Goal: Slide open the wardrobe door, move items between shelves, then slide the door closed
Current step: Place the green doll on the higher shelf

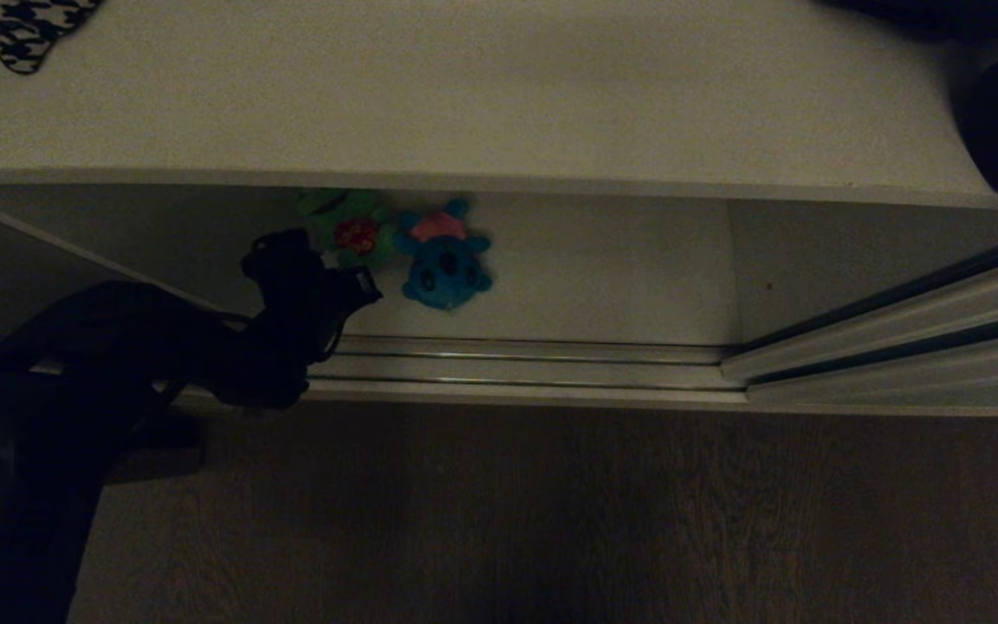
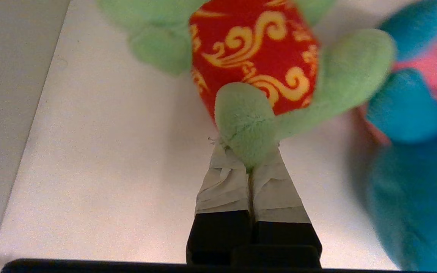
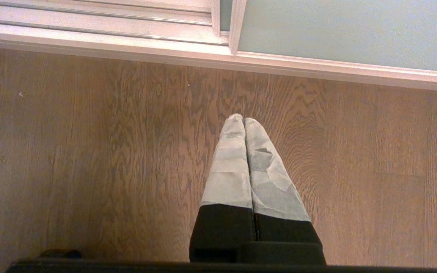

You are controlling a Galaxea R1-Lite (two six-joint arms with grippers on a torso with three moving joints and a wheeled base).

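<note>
Plush toys are what this moment turns on: a green frog (image 1: 345, 227) and a teal-blue animal (image 1: 445, 257) lie side by side on the lower shelf (image 1: 603, 269), the frog partly hidden under the front lip of the upper shelf (image 1: 464, 95).

Going from left to right in the head view, a houndstooth cloth (image 1: 24, 28) sits at about eleven o'clock on the upper board. Below it the left gripper (image 1: 352, 282) reaches in over the door track (image 1: 534, 364), arriving at the frog from its seven o'clock side. The left wrist view shows why: the taped fingers (image 2: 226, 182) are pressed together on one green limb of the frog (image 2: 246, 121), so the pinch is taken on a small soft part, probably because the body is too round to grasp. The teal toy (image 2: 412, 151) lies touching the frog at its three o'clock, near enough that lifting may nudge it.

Farther right, the sliding wardrobe door (image 1: 897, 347) stands pushed aside at four o'clock, leaving the opening free. A black strapped bag (image 1: 997, 130) rests at one o'clock.

The right gripper (image 3: 243, 122) hangs closed and empty above the wooden floor (image 3: 89, 151), parked.
</note>
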